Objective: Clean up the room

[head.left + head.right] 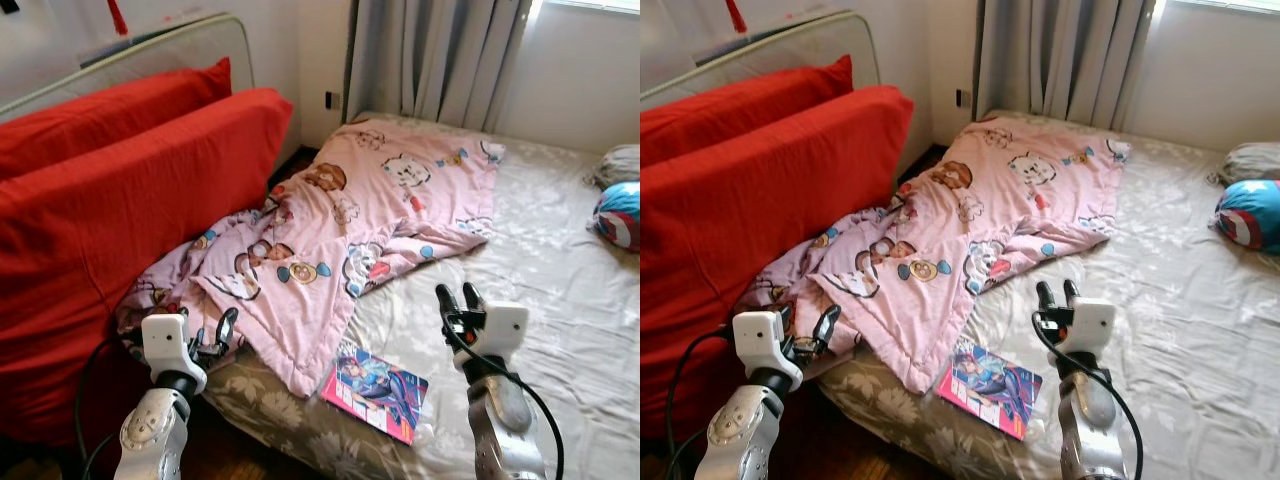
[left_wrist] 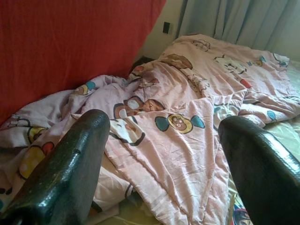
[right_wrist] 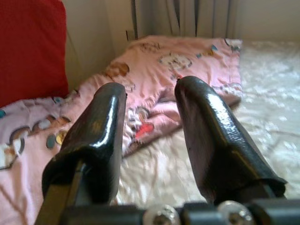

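Note:
A crumpled pink cartoon-print blanket [image 1: 350, 210] lies across the left half of the bed, one corner hanging over the near edge. Just right of that corner, a colourful book [image 1: 375, 393] lies flat by the bed's front edge. My left gripper [image 1: 213, 337] hovers at the blanket's lower left edge; it is open, and the blanket [image 2: 187, 154] shows between its wide-spread fingers. My right gripper [image 1: 457, 297] is raised over the bare sheet right of the book, open with a narrow gap, nothing in it [image 3: 152, 89].
Two big red cushions [image 1: 120, 200] lean along the bed's left side against a headboard rail. The beige floral sheet [image 1: 540, 290] is bare on the right. A blue-red round pillow [image 1: 620, 215] and a grey pillow [image 1: 615, 165] lie far right. Grey curtains [image 1: 430, 60] hang behind.

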